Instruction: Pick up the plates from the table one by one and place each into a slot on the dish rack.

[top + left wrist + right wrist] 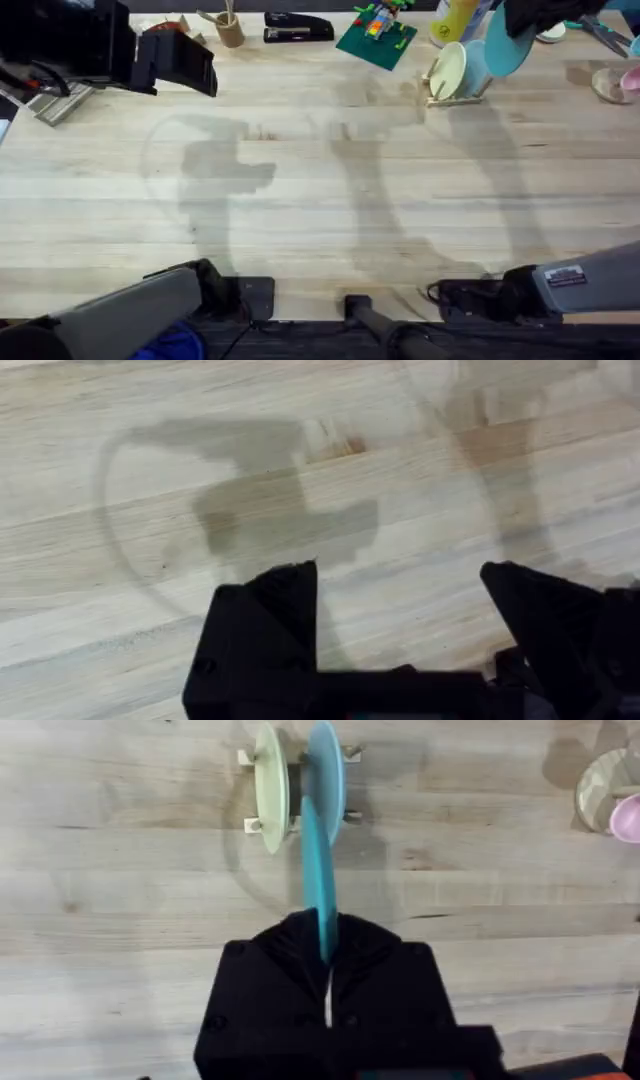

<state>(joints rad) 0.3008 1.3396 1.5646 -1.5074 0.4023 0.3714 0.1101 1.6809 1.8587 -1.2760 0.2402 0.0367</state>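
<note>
Along the far edge — a black stapler [298, 27], a green baseplate [376, 42].

Overhead looks down and forward across the counter [320, 200]; right wrist, closer, shares the dish rack [297, 790].

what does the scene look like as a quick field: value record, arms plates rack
left gripper: open, empty, over bare light wooden plank table
right gripper: shut on bright turquoise-blue round plastic plate, held on edge above the rack
small light-wood dowel dish rack: far right of table
pale yellow round plate: upright in a rack slot
</note>
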